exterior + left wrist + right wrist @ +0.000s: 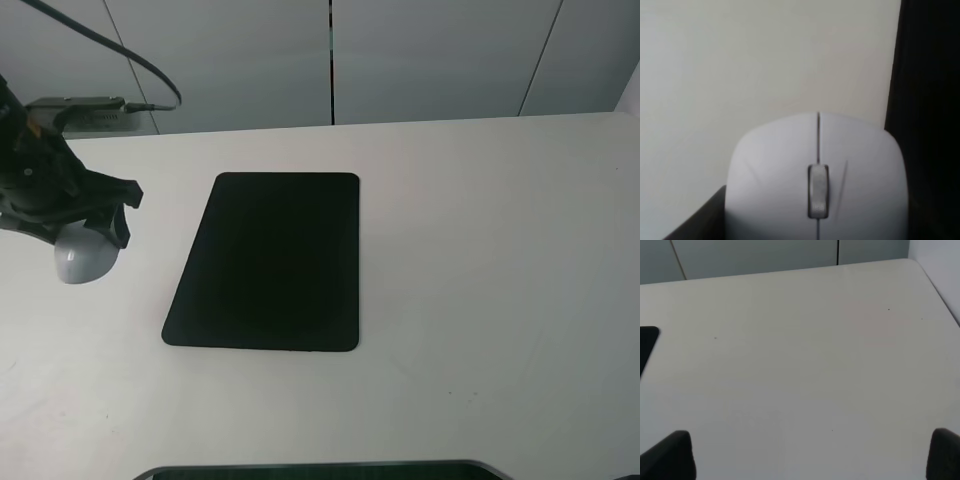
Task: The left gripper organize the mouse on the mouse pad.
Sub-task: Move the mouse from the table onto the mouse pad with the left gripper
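Mouse clasped by left gripper, arm angled down, left of mouse pad.

Black left tool with dark fingers, trailing black cable, grey module.

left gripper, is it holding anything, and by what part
The left gripper straddles the mouse across its sides; it is holding it.

Your high cam looks steeply down on the table, pad near centre, mouse at its 9 o'clock. Left wrist cam sits super close over that mouse. Right wrist cam looks along the table from farther off and shares just a pad corner.
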Tool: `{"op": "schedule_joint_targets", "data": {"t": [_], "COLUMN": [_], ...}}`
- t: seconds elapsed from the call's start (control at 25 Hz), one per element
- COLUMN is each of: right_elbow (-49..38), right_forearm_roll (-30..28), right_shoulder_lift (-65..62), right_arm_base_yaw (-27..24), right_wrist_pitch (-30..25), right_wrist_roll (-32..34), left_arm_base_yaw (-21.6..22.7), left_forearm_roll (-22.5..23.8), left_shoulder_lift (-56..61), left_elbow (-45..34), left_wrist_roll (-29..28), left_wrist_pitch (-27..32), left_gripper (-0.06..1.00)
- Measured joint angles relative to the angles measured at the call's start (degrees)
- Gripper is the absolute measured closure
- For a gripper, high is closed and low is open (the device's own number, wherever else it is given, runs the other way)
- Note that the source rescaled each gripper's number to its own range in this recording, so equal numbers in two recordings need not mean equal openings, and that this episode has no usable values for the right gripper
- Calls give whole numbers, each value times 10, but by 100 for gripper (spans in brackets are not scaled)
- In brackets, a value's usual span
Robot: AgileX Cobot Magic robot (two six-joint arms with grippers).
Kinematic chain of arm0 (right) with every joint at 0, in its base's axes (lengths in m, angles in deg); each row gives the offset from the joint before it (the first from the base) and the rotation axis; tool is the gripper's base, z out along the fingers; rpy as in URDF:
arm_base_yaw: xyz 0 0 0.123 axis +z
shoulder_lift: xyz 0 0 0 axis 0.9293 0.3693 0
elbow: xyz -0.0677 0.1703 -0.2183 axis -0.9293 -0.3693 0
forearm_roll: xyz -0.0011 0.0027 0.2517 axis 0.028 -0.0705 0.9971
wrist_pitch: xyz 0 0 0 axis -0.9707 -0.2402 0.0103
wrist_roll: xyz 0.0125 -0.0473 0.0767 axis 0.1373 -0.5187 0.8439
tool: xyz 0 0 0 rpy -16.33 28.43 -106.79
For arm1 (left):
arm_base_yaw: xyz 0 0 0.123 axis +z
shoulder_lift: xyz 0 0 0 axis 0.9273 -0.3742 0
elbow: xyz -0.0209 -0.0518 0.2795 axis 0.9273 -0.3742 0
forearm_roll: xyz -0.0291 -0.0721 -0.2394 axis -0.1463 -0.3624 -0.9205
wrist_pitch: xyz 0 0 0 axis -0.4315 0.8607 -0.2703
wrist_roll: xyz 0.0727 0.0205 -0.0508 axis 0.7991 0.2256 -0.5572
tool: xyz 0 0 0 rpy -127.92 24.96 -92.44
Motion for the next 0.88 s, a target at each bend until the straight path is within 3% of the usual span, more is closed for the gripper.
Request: {"op": "schedule_joint_targets", "data": {"t": [0.48, 0.88], "right_elbow": [0, 0], "right_forearm_roll": [0, 0], "right_shoulder_lift": [0, 0], "right_arm_base_yaw": [0, 0], "right_wrist_pitch": [0, 0], "right_wrist_roll": [0, 0], "left_arm_base_yaw": [-59, -114], "left_forearm_roll": [-29, -42], "left_shoulder_lift": [-79, -210], "left_elbow": [100, 261], "left_wrist_roll": [-50, -63], "left_wrist_pitch": [29, 67], "left_gripper": [94, 94]}}
